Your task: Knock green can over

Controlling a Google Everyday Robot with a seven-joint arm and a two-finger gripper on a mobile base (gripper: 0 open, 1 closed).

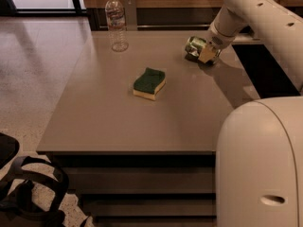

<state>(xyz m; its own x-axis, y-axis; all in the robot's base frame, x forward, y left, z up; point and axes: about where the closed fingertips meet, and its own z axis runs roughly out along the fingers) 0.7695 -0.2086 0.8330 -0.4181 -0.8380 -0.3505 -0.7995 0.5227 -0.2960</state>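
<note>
The green can (194,46) lies tipped on its side on the grey table (142,122) at the far right, its silver end facing left. My gripper's fingers are around it, near its right end, at the end of the white arm that comes in from the upper right.
A clear plastic water bottle (116,22) stands upright at the back left of the table. A green-topped yellow sponge (149,83) lies near the table's middle. My white arm body (260,160) fills the lower right. A dark gap runs along the table's right edge.
</note>
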